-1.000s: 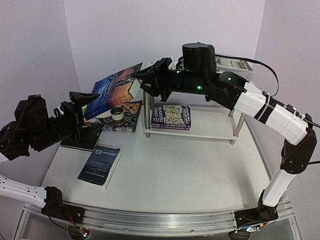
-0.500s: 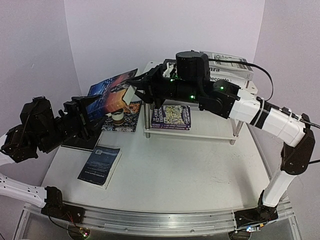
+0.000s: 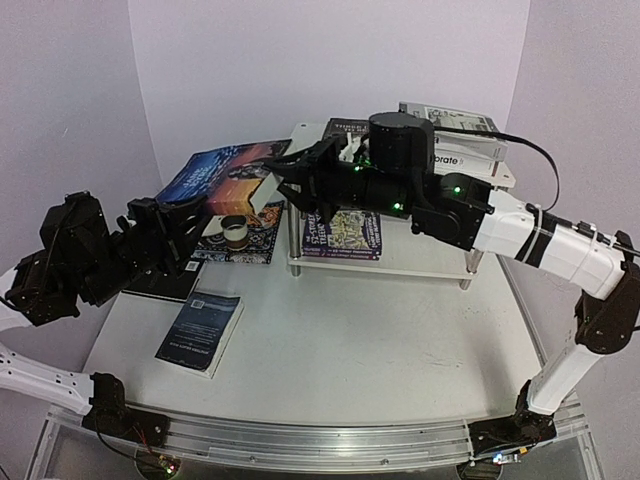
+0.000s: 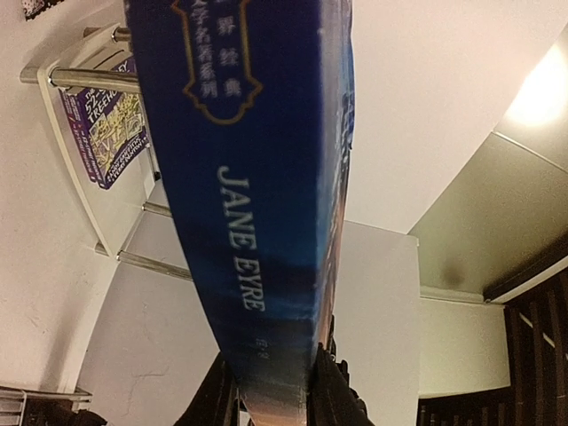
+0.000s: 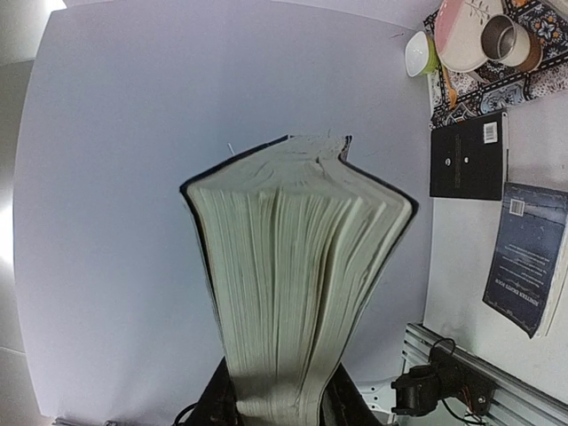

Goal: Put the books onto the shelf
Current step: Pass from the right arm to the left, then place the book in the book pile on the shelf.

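A thick blue book [image 3: 222,168], "Jane Eyre" on its spine [image 4: 257,177], hangs over the table's back left, held from both ends. My left gripper [image 3: 178,214] is shut on its spine end [image 4: 271,390]. My right gripper [image 3: 287,178] is shut on the cream page edge [image 5: 293,266], with its fingers at the frame bottom [image 5: 280,404]. The shelf [image 3: 420,268] stands at the back right. Its top board carries white "Decorate" [image 3: 462,160] with other books. A purple paperback [image 3: 343,232] lies on the lower tier [image 4: 102,133].
A dark blue book [image 3: 200,330] lies on the table at the front left [image 5: 528,257]. A black book [image 5: 468,155] sits behind it, under my left arm. A patterned placemat [image 3: 262,235] holds a cup [image 3: 235,232], a pink plate [image 5: 461,31] and a bowl [image 5: 417,53].
My left gripper has closed on the blue book's spine end. The book has dropped from a steep tilt to nearly flat, and my right gripper has come a little lower with it.
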### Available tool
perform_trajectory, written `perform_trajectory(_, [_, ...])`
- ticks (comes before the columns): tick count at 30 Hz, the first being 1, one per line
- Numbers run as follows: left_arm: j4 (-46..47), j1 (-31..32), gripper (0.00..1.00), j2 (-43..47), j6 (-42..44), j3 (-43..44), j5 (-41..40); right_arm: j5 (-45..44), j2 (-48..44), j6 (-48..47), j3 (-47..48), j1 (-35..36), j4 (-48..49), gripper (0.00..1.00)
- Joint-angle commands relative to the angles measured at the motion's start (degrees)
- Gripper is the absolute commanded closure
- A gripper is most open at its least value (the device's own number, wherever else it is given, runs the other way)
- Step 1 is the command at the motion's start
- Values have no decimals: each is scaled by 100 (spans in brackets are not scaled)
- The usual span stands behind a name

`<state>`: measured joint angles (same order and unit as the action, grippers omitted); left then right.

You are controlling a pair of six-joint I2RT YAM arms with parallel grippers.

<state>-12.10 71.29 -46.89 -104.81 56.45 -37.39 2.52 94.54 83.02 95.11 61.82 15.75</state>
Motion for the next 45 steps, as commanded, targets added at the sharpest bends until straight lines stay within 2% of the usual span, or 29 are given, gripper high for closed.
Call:
perform_trajectory(1, [58,-71,100,117,739,219,-434,114,-802,-44,-96,39,1030,93])
perform_trajectory(2, [58,-63,100,110,856,243,-417,110,-844,-55,-160,36,994,87])
perform_trajectory(5, [50,-63,100,81,1170,344,-342,64,-963,-103,-398,32,944,47])
perform_trajectory(6, [42,-62,100,84,1252,373,-333,38,-998,-90,-468,33,933,37])
perform_trajectory(10, [-109,-64,100,126,1683,514,-308,-22,-1143,-84,-691,40,748,16])
perform_trajectory(14, [-394,-65,100,220,2382,696,-272,-85,-1403,-197,-834,33,-38,3])
perform_trajectory(17, [-1056,-63,100,257,2701,977,-322,-182,-1667,-338,-1105,37,-486,2])
perform_trajectory(20, [-1265,-64,100,301,3069,1130,-293,-252,-1973,-719,-1432,29,-897,2])
perform_trajectory(26, [-1445,-64,100,243,3779,1543,-41,-674,-2470,-2299,-1817,29,-2249,2])
perform_trajectory(35, [-1547,-67,100,-149,4724,2468,309,-1320,-2979,-3279,-2821,32,-2750,2])
perform_trajectory(39, [-1656,-63,100,-396,4954,2913,451,-1341,-2891,-3712,-2890,27,-3180,2])
perform_trajectory(45, [-1665,-73,100,-757,5215,3445,738,-1414,-2673,-4833,-3015,29,-3455,3])
